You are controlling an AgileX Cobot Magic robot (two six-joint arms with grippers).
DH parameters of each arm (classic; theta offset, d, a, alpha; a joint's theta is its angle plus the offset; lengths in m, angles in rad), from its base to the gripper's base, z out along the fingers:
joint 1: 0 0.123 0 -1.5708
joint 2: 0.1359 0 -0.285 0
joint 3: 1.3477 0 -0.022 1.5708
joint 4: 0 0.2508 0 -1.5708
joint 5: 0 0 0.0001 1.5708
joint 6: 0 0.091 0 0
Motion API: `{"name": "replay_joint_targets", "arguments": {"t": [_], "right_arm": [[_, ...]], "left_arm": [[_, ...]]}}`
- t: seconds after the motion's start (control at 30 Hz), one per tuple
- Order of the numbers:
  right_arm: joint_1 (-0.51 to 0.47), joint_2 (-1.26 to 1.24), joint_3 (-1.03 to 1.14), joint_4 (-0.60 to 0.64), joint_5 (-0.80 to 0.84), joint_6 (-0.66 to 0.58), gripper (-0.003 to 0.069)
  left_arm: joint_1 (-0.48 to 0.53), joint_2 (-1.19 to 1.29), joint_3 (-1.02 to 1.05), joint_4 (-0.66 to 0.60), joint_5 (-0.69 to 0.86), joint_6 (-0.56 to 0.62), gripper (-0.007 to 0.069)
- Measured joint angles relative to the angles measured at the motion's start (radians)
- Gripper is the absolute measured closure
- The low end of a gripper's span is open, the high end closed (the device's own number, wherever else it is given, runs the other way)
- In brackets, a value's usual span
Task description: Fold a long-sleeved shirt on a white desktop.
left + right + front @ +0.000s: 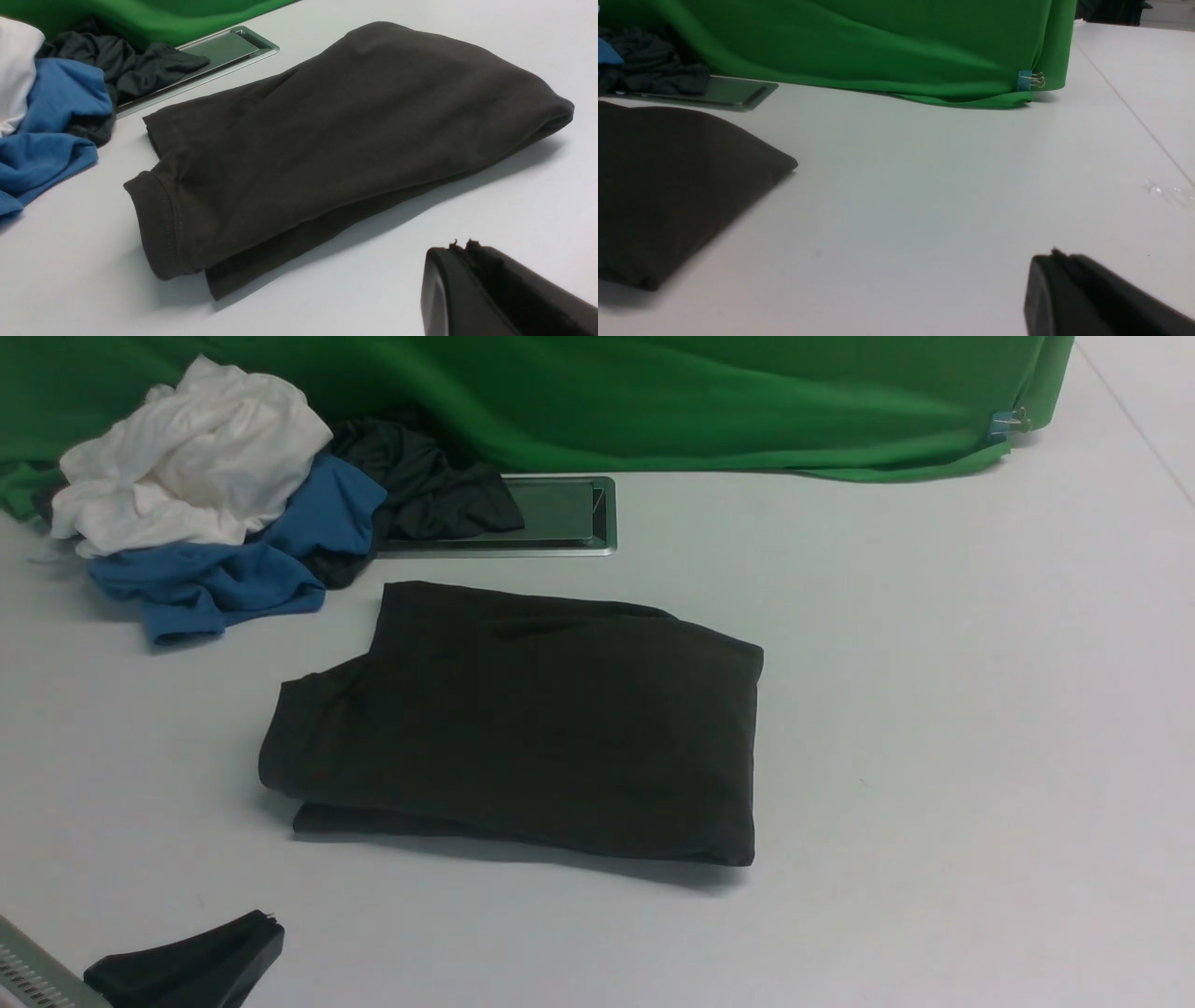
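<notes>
The long-sleeved shirt (532, 719) lies folded into a thick black-brown rectangle in the middle of the white desktop (934, 709), a cuff sticking out at its left. In the left wrist view the shirt (336, 135) shows its stitched cuff close by. My left gripper (266, 924) sits at the near left corner, shut and empty, well short of the shirt; its tip (460, 247) shows the jaws pressed together. The right arm is out of the front view; my right gripper (1057, 256) is shut with nothing in it, to the right of the shirt (668, 186).
A heap of white (187, 457), blue (243, 560) and black (420, 485) garments lies at the back left, partly over a silver metal hatch (560, 513). A green cloth backdrop (700, 401) runs along the back, held by a clip (1008, 425).
</notes>
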Motion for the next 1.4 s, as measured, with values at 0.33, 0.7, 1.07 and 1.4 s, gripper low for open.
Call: {"name": "replay_joint_targets", "arguments": {"t": [0.33,0.7,1.07,1.4], "right_arm": [[0.000,0.000,0.000,0.000,0.000,0.000,0.0597],[0.000,0.000,0.000,0.000,-0.001,0.000,0.0566],[0.000,0.000,0.000,0.000,-0.002,0.000,0.0530],[0.000,0.000,0.000,0.000,-0.004,0.000,0.0515]], "left_arm": [[0.000,0.000,0.000,0.000,0.000,0.000,0.0603],[0.021,-0.028,0.049,0.084,-0.145,0.000,0.0603],[0.380,-0.261,0.049,0.065,-0.148,-0.084,0.0603],[0.460,-0.281,0.050,0.012,0.077,-0.085,0.0603]]}}
